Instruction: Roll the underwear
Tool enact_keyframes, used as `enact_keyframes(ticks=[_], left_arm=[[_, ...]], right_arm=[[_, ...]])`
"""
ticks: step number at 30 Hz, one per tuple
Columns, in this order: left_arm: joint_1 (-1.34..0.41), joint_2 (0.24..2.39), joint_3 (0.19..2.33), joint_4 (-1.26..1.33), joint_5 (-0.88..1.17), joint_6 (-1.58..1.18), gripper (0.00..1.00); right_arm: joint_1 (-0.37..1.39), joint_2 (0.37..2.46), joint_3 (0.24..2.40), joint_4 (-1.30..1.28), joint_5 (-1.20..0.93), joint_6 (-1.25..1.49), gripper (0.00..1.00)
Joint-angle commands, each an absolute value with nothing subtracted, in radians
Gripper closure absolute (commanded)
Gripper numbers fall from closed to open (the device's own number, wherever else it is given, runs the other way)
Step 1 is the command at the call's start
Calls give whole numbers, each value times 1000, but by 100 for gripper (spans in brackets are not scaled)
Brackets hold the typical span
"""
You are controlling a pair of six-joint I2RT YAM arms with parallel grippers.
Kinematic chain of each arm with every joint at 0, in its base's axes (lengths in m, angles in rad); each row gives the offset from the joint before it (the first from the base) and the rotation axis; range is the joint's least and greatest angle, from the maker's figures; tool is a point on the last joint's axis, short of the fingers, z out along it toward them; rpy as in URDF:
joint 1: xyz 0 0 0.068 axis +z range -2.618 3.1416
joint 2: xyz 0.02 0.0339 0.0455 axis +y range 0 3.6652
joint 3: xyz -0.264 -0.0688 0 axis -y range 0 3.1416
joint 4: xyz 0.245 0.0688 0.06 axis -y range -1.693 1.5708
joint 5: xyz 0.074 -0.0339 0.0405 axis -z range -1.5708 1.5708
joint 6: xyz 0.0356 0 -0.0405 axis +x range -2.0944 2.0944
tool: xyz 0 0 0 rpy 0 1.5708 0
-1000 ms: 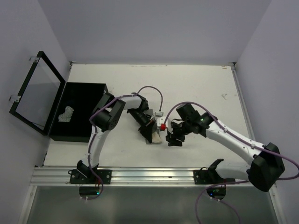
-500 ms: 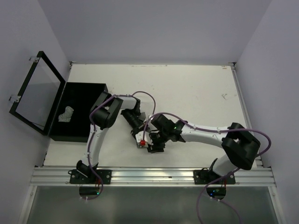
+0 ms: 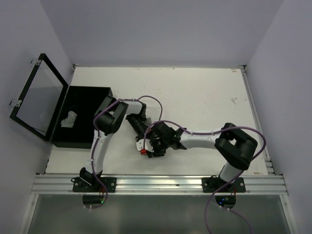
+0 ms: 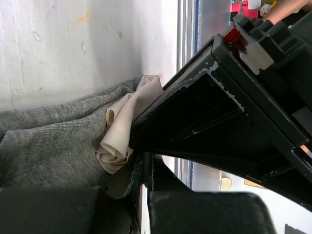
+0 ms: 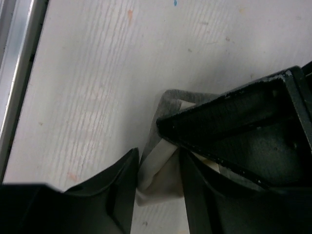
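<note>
The underwear shows in the left wrist view as heather grey cloth (image 4: 58, 141) with a rolled cream end (image 4: 124, 126). My left gripper (image 4: 146, 180) is shut low on that cloth, its jaws almost touching. The right gripper's black fingers (image 4: 219, 112) crowd in from the right. In the right wrist view the cream end (image 5: 161, 170) fills the gap between my right gripper's (image 5: 158, 185) two fingers, which touch it on both sides. The left gripper's finger (image 5: 243, 126) lies over the rest. From above, both grippers (image 3: 142, 134) (image 3: 148, 146) meet and hide the garment.
A flat black box (image 3: 83, 117) stands at the left with its lid (image 3: 36, 97) swung open. A small grey garment (image 3: 68, 119) lies inside it. The metal rail (image 3: 156, 184) runs along the near table edge, close in front of the grippers.
My right arm has swung left across the table to the left gripper and its jaws have narrowed onto the cream end. The left gripper has shifted left and nearer with the cloth.
</note>
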State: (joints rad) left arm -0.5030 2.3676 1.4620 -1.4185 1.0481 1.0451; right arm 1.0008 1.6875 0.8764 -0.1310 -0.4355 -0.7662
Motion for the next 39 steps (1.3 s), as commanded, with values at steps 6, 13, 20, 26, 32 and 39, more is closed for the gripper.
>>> enact_keyframes(ticks=[6, 13, 20, 26, 32, 39], left_arm=[[-468, 2386, 1404, -1201, 860, 1157, 91], [-379, 2123, 1439, -1190, 917, 1129, 73], [-203, 1880, 1588, -1166, 916, 1082, 67], [-106, 1436, 1201, -866, 824, 1051, 64], [-124, 1015, 817, -706, 695, 1110, 59], [-493, 723, 532, -585, 473, 1052, 50]], right_arm=[[1002, 1727, 825, -35, -472, -750, 95], [1000, 1756, 859, -136, -642, -683, 100], [933, 1850, 981, -244, -828, -520, 100], [830, 2037, 1138, -356, -992, -382, 100], [792, 2229, 1259, -391, -1078, -278, 100], [769, 2361, 1335, -414, -1135, -255, 100]])
